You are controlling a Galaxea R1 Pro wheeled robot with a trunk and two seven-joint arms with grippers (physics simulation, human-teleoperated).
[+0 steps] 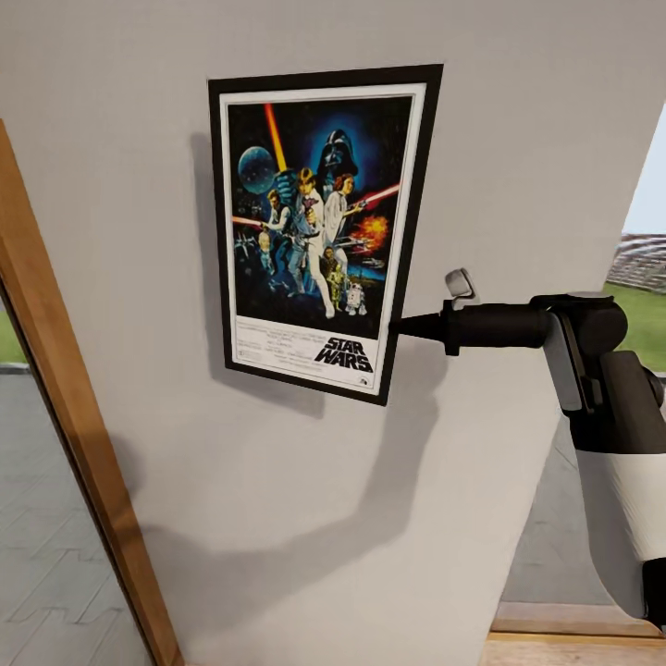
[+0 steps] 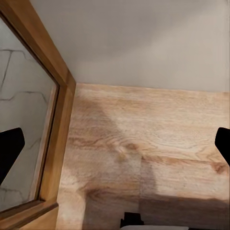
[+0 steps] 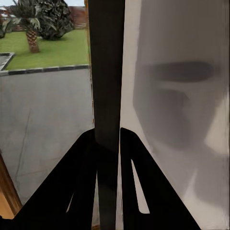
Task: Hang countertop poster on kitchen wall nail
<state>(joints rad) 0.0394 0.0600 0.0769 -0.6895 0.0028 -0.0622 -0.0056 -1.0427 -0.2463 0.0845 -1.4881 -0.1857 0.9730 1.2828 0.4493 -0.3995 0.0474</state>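
The poster (image 1: 319,231) stands upright against the pale grey wall (image 1: 518,111), slightly tilted, and casts a shadow to its left. From the right, my right gripper (image 1: 400,326) is shut on the lower part of the poster's right edge. In the right wrist view the black frame edge (image 3: 106,72) runs between the two dark fingers (image 3: 81,182), which clamp it. My left gripper (image 2: 117,143) is open over the wooden floor, its fingertips (image 2: 10,146) far apart. The wall nail is hidden and the kitchen countertop is out of view.
A wooden window frame (image 1: 74,416) slants down the left side of the wall. To the right of the wall an opening shows lawn (image 1: 647,314) and paving outside. Below lies a wooden floor (image 2: 143,153), with the same wooden frame (image 2: 52,96) beside it.
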